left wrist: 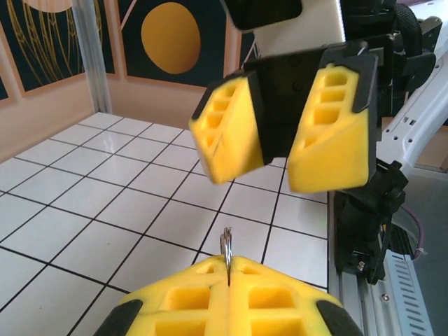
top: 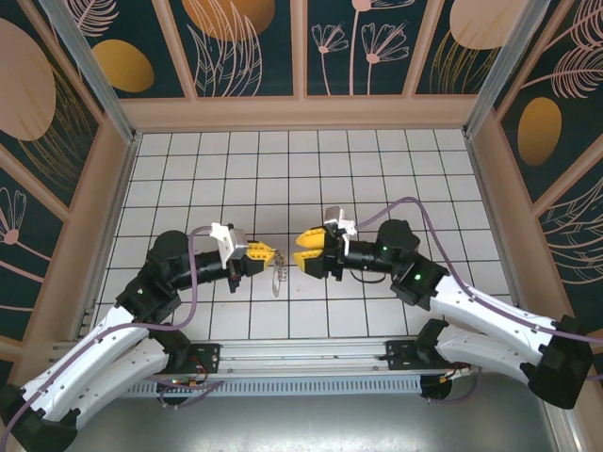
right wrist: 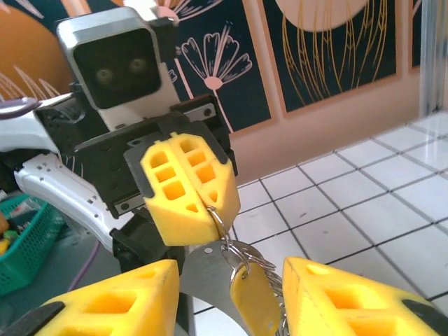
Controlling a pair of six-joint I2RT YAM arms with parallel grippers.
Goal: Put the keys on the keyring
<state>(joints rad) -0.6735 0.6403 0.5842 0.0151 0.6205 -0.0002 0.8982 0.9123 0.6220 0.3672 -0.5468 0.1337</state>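
Note:
My left gripper (left wrist: 228, 262) is shut on the keyring (left wrist: 226, 245), a thin silvery wire loop standing edge-on out of its yellow fingertips. In the right wrist view the same left gripper (right wrist: 210, 207) pinches the keyring (right wrist: 222, 222) from the side. Below it hang the keys (right wrist: 256, 297), with a yellow plastic head on a small ring, a flat silvery plate (right wrist: 204, 274) and a bit of chain. My right gripper (right wrist: 231, 311) is open, its fingers just short of the hanging bunch and not touching it. From above, the left gripper (top: 268, 252) and the right gripper (top: 303, 250) face each other tip to tip, with the keyring (top: 279, 279) dangling below.
The floor is white tiles (top: 283, 169) with dark grout, walled by tan boards and patterned panels. A metal rail (top: 301, 358) runs along the near edge by the arm bases. A green basket (right wrist: 21, 238) sits off to the left behind the left arm.

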